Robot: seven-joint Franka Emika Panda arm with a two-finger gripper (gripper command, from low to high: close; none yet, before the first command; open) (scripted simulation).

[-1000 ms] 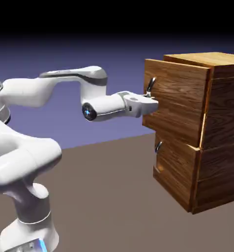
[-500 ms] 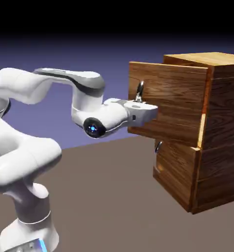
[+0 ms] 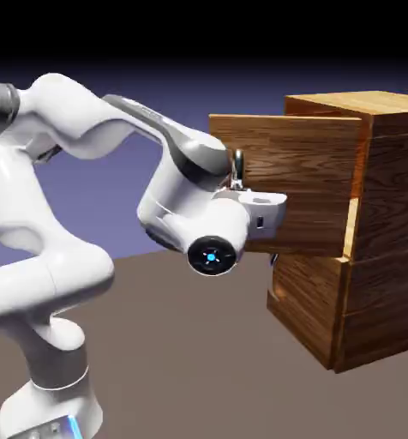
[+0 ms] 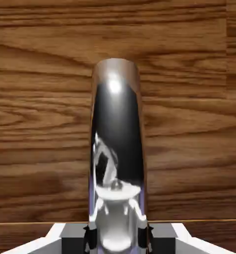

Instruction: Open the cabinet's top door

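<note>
Exterior view: one brown wood-grain cabinet (image 3: 387, 206) at the exterior view's right, its top door (image 3: 310, 184) swung partly open toward the arm, gripper (image 3: 240, 190) at the door's upright metal handle (image 3: 238, 167), contact partly hidden by the hand. Hand view: one shiny curved handle between the fingertips (image 4: 162, 238), which were clamped on it, seemingly near its lower part, with wood grain behind.

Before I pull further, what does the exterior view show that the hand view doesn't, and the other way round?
Only the exterior view: the bent arm, the gap behind the swung-out top door, and the lower door's face. Only the hand view: both fingertips of the gripper, shut on the curved handle. Both show that handle and the top door's wood grain.
</note>
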